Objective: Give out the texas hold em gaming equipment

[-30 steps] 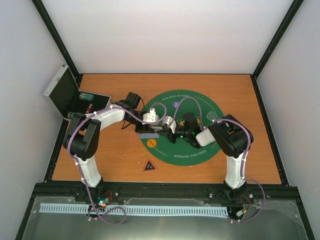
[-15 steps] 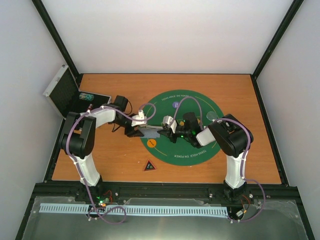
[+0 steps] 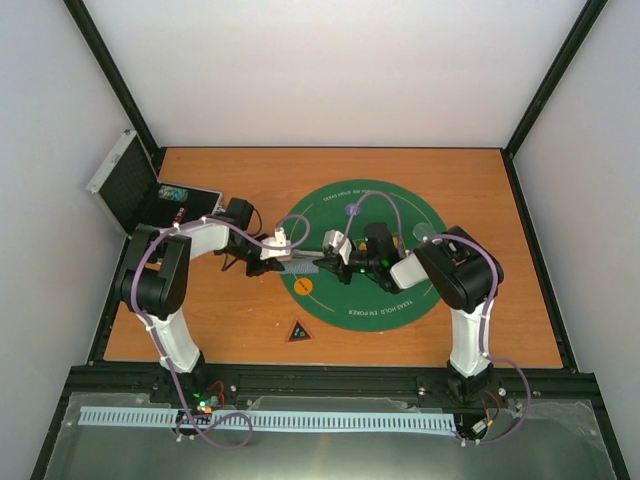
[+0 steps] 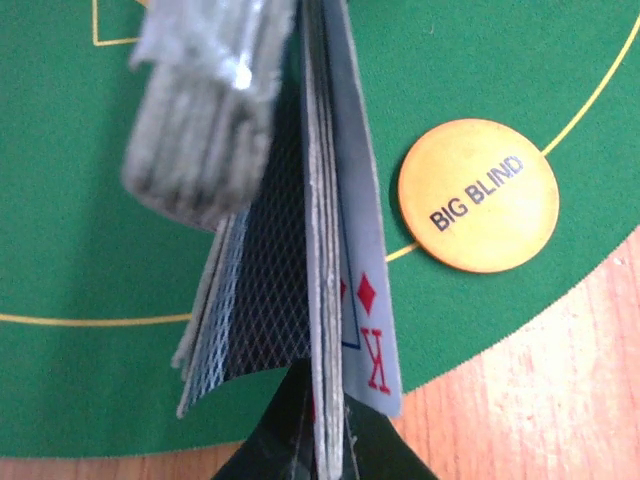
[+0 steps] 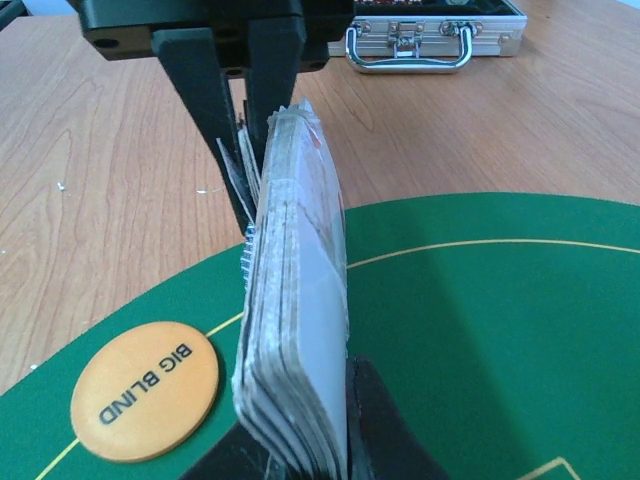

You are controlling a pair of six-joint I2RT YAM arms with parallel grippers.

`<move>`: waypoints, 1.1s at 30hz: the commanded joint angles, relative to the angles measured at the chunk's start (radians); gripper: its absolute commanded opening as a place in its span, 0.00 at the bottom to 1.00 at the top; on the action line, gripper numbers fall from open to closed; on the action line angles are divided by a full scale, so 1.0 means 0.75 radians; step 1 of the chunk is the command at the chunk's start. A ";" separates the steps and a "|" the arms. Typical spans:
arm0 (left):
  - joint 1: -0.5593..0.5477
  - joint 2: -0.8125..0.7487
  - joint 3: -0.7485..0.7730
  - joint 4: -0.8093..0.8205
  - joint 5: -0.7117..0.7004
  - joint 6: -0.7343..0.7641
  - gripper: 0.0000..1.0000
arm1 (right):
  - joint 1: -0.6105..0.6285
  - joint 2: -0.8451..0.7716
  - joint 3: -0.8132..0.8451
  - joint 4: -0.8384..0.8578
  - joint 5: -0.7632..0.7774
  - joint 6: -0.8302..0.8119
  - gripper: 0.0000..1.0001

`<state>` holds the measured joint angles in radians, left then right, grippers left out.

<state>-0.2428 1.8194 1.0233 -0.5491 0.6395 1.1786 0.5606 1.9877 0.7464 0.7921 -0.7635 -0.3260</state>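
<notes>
Cards stand on edge between the two hands, which meet tip to tip over the left part of the green mat (image 3: 345,300). The right hand (image 5: 300,450) is clamped on the deck (image 5: 300,300), holding it upright above the felt. The left hand (image 4: 320,455) is closed on a thin sheaf (image 4: 350,250) at the deck's far end, grey-blue backs fanned to one side and a king of diamonds facing out. Just beside and below both hands, an orange chip (image 4: 478,210) marked BIG BLIND lies flat on the mat's yellow line, close inside the felt's edge. Nearer the arm bases than the hands, a dark triangle (image 3: 298,331) sits on the worktop (image 3: 500,200) just off the mat. Bare wood runs from behind the left hand to the silver case (image 5: 435,35), well apart at the worktop's far left edge. Farther out than the right hand, a purple chip (image 3: 351,210) and a clear disc (image 3: 424,233) rest on the felt.
</notes>
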 commanded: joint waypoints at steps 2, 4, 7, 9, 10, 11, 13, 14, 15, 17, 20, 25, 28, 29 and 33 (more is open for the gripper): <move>0.003 -0.100 -0.063 0.150 0.125 0.017 0.01 | 0.050 0.055 0.079 -0.087 0.016 -0.046 0.09; 0.003 -0.119 -0.074 0.201 0.139 -0.002 0.01 | 0.055 0.056 0.090 -0.093 0.009 -0.031 0.13; 0.001 -0.126 -0.082 0.247 0.147 -0.019 0.01 | 0.063 0.063 0.094 -0.094 0.016 -0.020 0.23; -0.008 -0.124 -0.089 0.263 0.155 -0.017 0.01 | 0.073 0.068 0.105 -0.118 0.026 -0.026 0.24; -0.012 -0.123 -0.093 0.268 0.161 -0.010 0.01 | 0.079 0.070 0.114 -0.135 0.035 -0.029 0.24; -0.019 -0.120 -0.097 0.274 0.162 -0.007 0.01 | 0.085 0.072 0.125 -0.156 0.042 -0.031 0.24; -0.034 -0.114 -0.103 0.283 0.154 -0.006 0.01 | 0.092 0.074 0.142 -0.194 0.058 -0.038 0.23; -0.039 -0.111 -0.106 0.287 0.147 -0.005 0.01 | 0.093 0.071 0.145 -0.209 0.066 -0.038 0.22; -0.041 -0.110 -0.111 0.292 0.138 -0.004 0.00 | 0.093 0.069 0.146 -0.217 0.075 -0.038 0.22; -0.042 -0.108 -0.124 0.296 0.111 0.010 0.01 | 0.095 0.062 0.148 -0.257 0.087 -0.049 0.20; -0.043 -0.100 -0.146 0.275 0.067 0.062 0.01 | 0.095 0.048 0.137 -0.280 0.098 -0.073 0.18; -0.055 -0.094 -0.116 0.228 0.039 0.032 0.24 | 0.109 0.044 0.138 -0.283 0.099 -0.120 0.11; -0.052 -0.134 -0.093 0.210 0.029 -0.002 0.49 | 0.111 0.038 0.139 -0.269 0.104 -0.124 0.08; -0.049 -0.148 -0.085 0.202 0.024 -0.011 0.54 | 0.111 0.034 0.138 -0.269 0.104 -0.130 0.07; -0.014 -0.132 0.002 0.080 0.045 -0.015 0.67 | 0.111 0.002 0.135 -0.282 0.107 -0.162 0.05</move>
<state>-0.2787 1.7401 0.9314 -0.4473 0.6609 1.1721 0.6228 2.0254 0.8463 0.6167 -0.6701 -0.3855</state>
